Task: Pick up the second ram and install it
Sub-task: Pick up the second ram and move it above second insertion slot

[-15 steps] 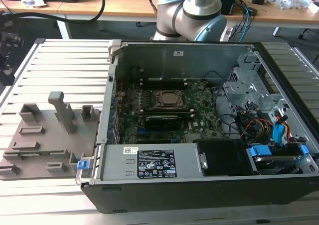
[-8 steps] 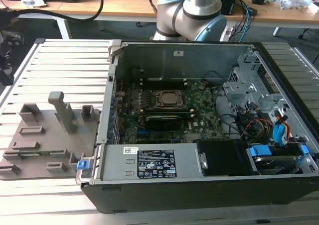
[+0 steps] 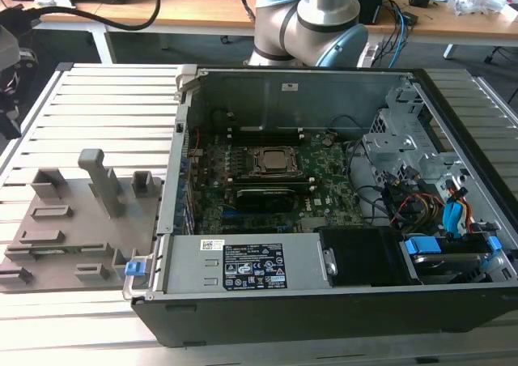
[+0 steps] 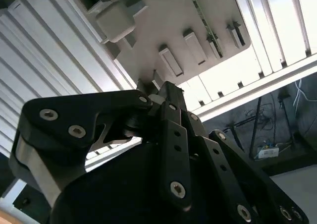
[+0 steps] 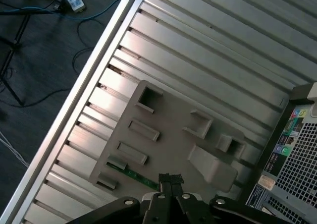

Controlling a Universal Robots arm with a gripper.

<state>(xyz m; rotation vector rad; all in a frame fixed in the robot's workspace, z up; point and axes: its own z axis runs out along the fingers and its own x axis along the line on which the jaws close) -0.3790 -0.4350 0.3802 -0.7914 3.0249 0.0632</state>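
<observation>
Pickup is not yet done. On the desk (image 5: 208, 45), the case (image 5: 297, 179) stands well apart from the tool (image 5: 171, 180), which hangs over the tray (image 5: 173, 140). Its 2 fingers are pressed together and hold nothing. The ram (image 5: 133, 176) lies in a tray slot well below the tips. Grasp and install are both left.

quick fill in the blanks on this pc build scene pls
1. The ram lying in the grey tray is coloured ___.
2. In the exterior view the tray sits at the view's ___, beside the case.
3. In the first wrist view the gripper hangs above the ___, not the case.
Missing words: green; left; tray.
</observation>
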